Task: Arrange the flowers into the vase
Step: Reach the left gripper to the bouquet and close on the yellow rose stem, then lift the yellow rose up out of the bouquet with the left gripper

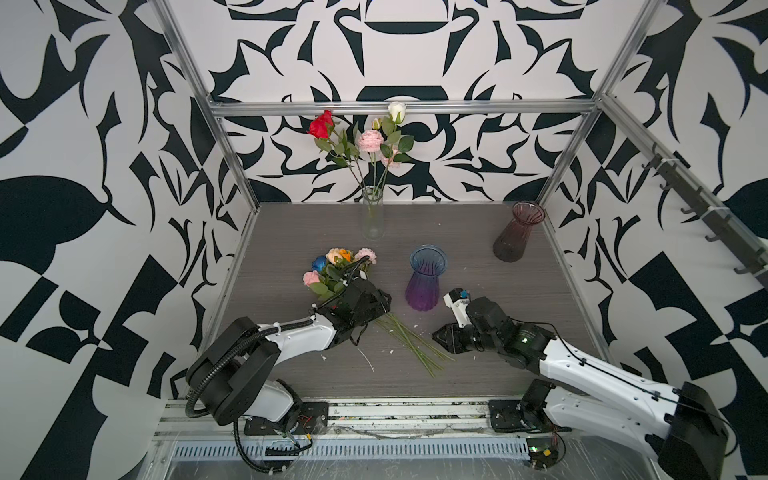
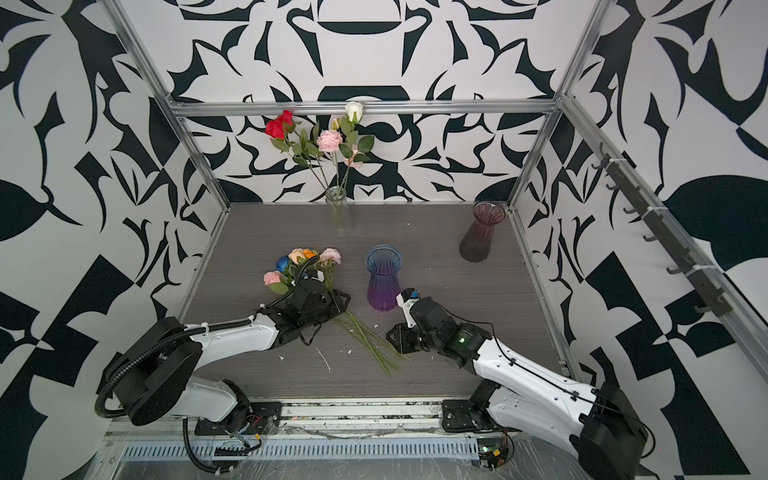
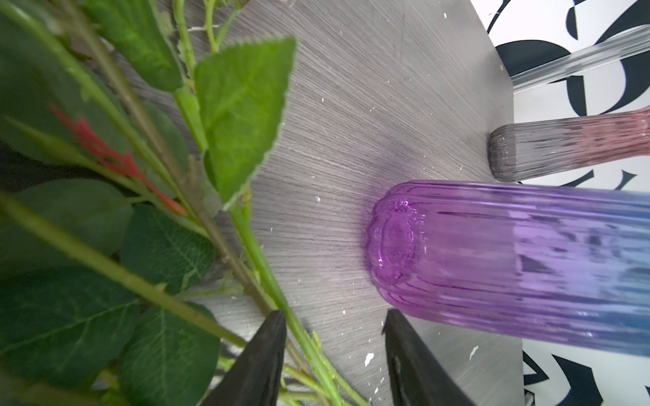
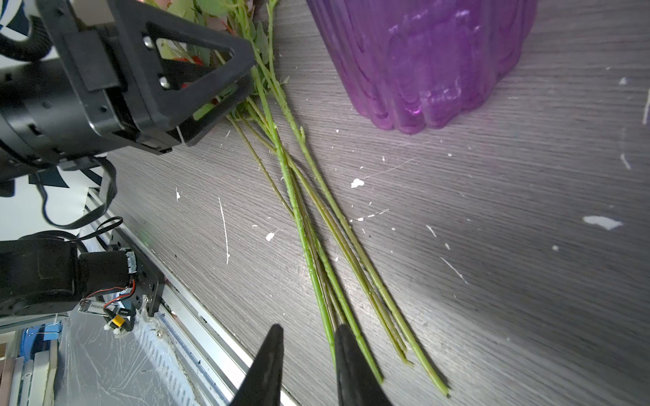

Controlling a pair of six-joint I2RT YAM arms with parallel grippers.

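- Part of the job is done: red, white and pale pink blooms already stand upright in the clear vase at the back of the table.
- What is left, as I judge it, is the loose bunch. It lies flat at front left with 5 blooms showing. The blue-purple vase and the smoky pink vase hold nothing.
- Your left gripper sits low over the middle of that bunch. Its jaws are parted, 1 stem brushes a fingertip, and nothing is clamped.
- Your right gripper is by the stem ends. Its jaws are only narrowly apart, the gap is empty, and a stem lies just beside 1 finger.
- Room: the blue-purple vase stands just beside the stems and near both grippers, so a swinging lift could tip it.
- The centre and right of the table each have a vase. The clear vase is well apart, close to the back wall, and its blooms spread wide above the mouth.
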